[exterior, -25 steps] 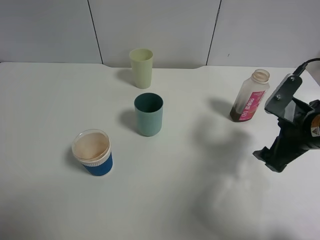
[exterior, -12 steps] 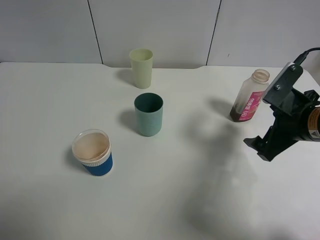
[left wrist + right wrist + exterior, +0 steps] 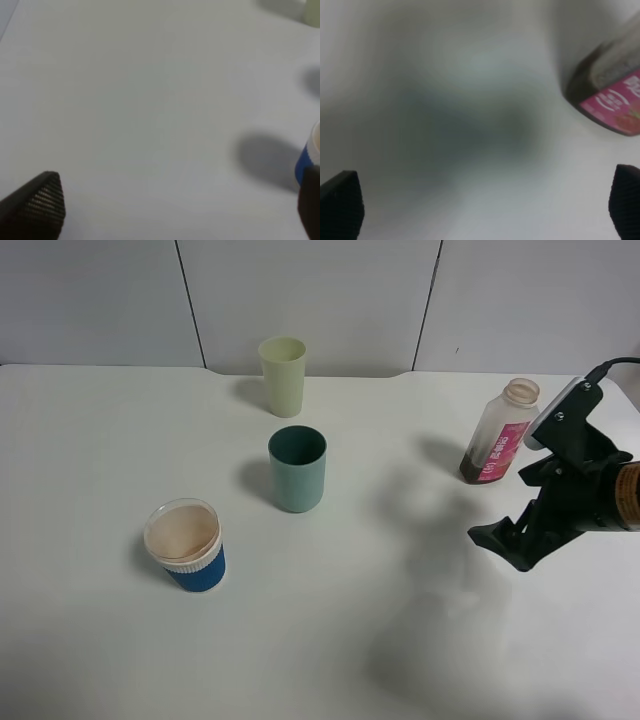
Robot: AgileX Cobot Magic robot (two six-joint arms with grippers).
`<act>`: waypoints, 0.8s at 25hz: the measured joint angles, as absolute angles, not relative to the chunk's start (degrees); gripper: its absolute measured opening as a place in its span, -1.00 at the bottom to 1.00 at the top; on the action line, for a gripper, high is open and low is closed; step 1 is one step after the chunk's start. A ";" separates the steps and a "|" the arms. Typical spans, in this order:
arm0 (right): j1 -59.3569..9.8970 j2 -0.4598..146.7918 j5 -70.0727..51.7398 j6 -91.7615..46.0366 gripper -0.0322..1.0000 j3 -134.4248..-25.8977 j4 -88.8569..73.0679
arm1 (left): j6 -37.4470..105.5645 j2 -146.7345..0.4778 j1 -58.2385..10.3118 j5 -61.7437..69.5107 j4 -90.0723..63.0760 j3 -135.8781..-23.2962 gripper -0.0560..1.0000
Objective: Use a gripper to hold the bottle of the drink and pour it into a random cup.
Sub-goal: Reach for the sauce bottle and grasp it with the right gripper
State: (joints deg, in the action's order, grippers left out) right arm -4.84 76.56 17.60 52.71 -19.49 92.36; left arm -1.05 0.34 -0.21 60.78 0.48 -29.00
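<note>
The bottle of the drink stands upright at the right back of the table, clear with a pink label, no cap and dark liquid low inside. It shows blurred in the right wrist view. My right gripper is open and empty, hovering just in front of the bottle and apart from it; in the right wrist view its tips sit wide apart. My left gripper is open and empty over bare table, out of the exterior view. Three cups stand left of centre: pale green, teal, blue with a white rim.
The blue cup's edge shows at the side of the left wrist view. The white table ends at a grey panelled wall behind the pale green cup.
My right gripper has moved left and forward across the table's right side and turned, its tips now pointing left. The bottle and cups have not moved.
</note>
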 joint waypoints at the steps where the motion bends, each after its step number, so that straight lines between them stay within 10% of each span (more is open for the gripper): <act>1: -4.79 76.56 17.55 52.87 0.95 -19.49 94.46 | -1.05 0.34 -0.21 60.78 0.48 -29.00 0.86; 20: 7.27 76.56 11.17 68.68 0.95 -19.49 99.36 | -1.05 0.34 -0.21 60.78 0.48 -29.00 0.86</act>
State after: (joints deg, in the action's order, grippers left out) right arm 7.27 76.56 11.17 68.68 -19.49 99.36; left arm -1.05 0.34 -0.21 60.78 0.48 -29.00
